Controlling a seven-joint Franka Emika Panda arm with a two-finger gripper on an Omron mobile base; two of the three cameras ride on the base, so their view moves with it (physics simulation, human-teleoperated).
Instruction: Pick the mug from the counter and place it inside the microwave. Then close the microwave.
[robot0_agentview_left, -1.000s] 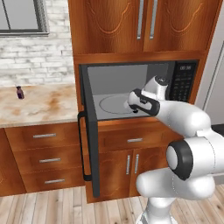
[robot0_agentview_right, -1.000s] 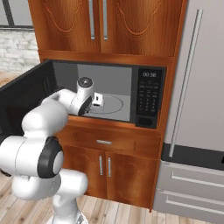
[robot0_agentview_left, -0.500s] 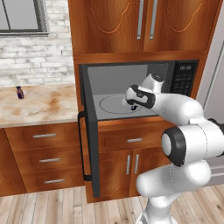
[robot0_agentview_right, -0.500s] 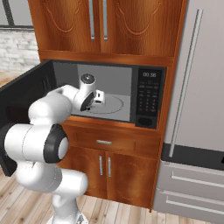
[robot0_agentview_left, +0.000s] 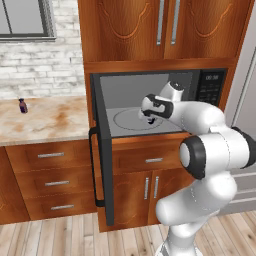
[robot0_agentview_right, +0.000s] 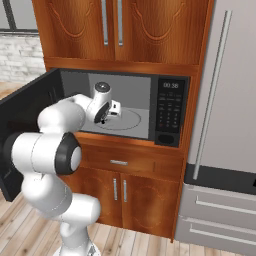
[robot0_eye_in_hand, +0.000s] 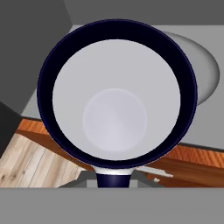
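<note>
Hand (robot0_agentview_right: 107, 116) clamped on mug (robot0_eye_in_hand: 116, 98) handle, inside open microwave (robot0_agentview_left: 150, 100) mouth.

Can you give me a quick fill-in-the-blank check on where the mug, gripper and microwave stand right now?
1. The gripper is shut on the ____.
2. The mug hangs at the front opening of the ____, above its floor.
3. The microwave door stands ____.
4. On the counter stands a small dark ____.

Missing words: mug; microwave; open; bottle
</note>
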